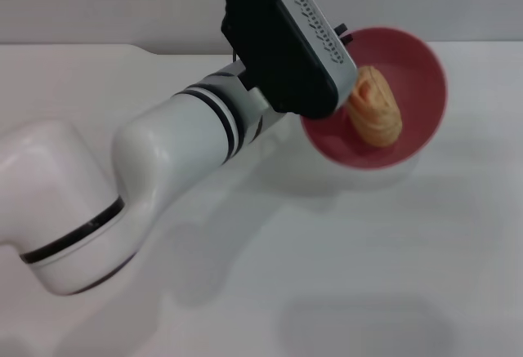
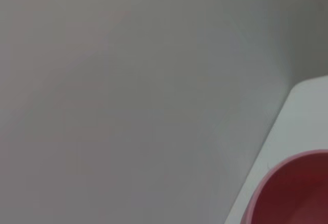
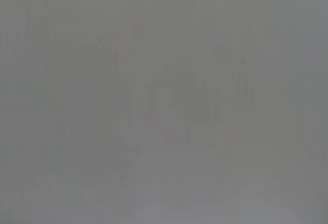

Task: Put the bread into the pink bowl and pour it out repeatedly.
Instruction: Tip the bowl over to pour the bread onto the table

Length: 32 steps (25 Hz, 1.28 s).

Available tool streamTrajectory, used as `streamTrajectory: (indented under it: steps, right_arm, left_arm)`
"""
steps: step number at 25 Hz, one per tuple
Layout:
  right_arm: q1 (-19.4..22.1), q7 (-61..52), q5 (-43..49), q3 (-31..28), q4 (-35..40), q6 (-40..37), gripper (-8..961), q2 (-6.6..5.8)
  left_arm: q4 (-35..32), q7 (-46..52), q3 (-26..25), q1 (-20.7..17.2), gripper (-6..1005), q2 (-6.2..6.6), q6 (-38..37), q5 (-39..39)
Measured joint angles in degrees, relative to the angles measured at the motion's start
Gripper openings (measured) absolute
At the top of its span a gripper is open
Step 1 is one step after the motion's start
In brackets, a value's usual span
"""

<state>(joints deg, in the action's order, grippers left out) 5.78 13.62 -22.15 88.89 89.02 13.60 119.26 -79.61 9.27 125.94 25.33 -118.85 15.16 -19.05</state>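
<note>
A: Head view. White table point(image 1: 343, 292), smooth and matte, with a pale wall behind. The left arm point(image 1: 163, 161) reaches in from the near left; its casing is glossy white with rounded joints and two thin black bands near the wrist.

B: And the left gripper point(image 1: 327, 100)?

A: It is mostly hidden under a black, blocky wrist housing that has a grey strip of small perforations. The housing sits at the near-left rim of the pink bowl point(image 1: 409, 71). The fingers hardly show, but the jaws are nearly shut, and most likely they are holding the rim.

B: How does the bowl sit?

A: It is round, smooth pink plastic, deep with a curved inner wall. It looks tilted, with its mouth turned toward the camera. A soft shadow lies on the table below it.

B: Where is the bread?

A: The bread point(image 1: 376, 112) is inside the bowl, against the left part of the inner wall, just beside the black housing. It is orange and cream with ridged stripes, a rounded lump seen end-on.

B: What does the left wrist view show?

A: One curved arc of the pink bowl point(image 2: 292, 193) in the corner, a strip of white table point(image 2: 302, 116) and grey wall.

B: And the right arm?

A: Not in view. Its wrist picture is flat grey with nothing to make out.
</note>
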Motion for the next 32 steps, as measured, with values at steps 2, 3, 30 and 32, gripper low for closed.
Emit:
streamTrajectory:
  steps: [2,3,30,32]
  right_arm:
    - [0.01,0.0,0.0,-0.02,0.39,0.27,592,0.0]
    - [0.01,0.0,0.0,-0.04,0.49,0.35,592,0.0]
    - [-0.53,-0.67,0.0,0.36,2.04,3.07,591,0.0]
    - [-0.66,-0.7,0.0,0.37,2.35,3.32,591,0.0]
  left_arm:
    - [0.69,0.64,-0.79,0.0,57,0.01,-2.07,-0.11]
    - [0.8,0.84,-1.2,-0.11,57,0.03,-2.93,-0.27]
    - [2.62,-0.81,-6.54,-2.14,57,0.42,2.31,-28.42]
    - [2.62,-0.81,-6.54,-2.14,57,0.42,2.31,-28.42]
